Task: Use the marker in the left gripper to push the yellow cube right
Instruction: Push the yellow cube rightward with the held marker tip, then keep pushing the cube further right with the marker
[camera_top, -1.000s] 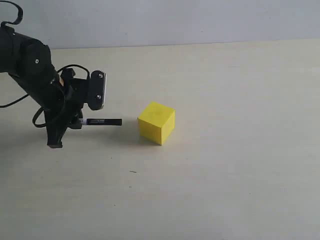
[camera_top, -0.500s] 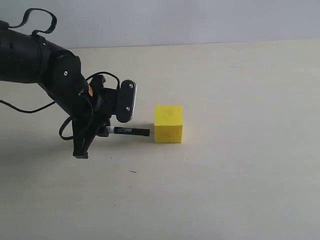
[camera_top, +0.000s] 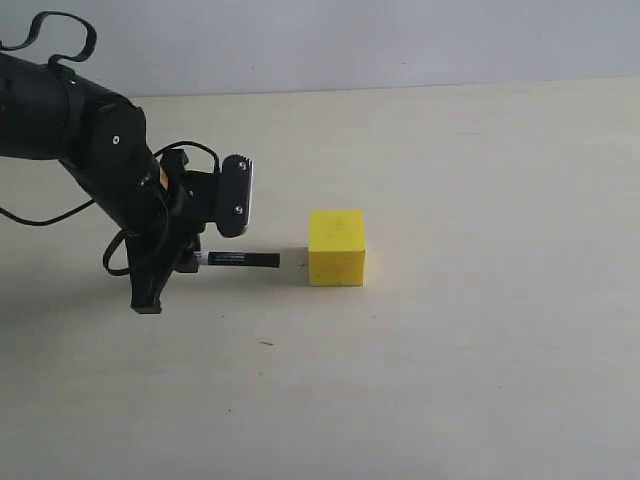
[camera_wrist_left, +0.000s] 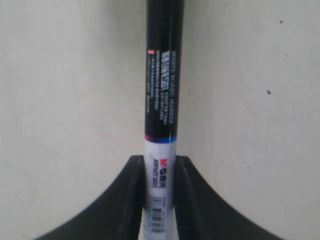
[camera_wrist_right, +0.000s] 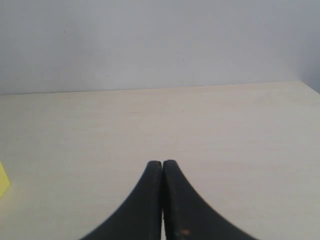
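Marker clamped in the left gripper, tip seemingly just short of the yellow cube to its right (right gripper idle, jaws pressed together). Approach step in hand; next, drive rightward, keeping the tip centred on the cube's left face.

Elevated exterior overview; wrist cameras close behind jaws.

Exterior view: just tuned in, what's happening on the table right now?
The black left gripper is shut on a slim black-and-white marker, held low and level over the pale table with its tip aimed at the small yellow cube. A small gap separates tip and cube, so there is no contact now. The right gripper is shut, empty, and outside the exterior view.
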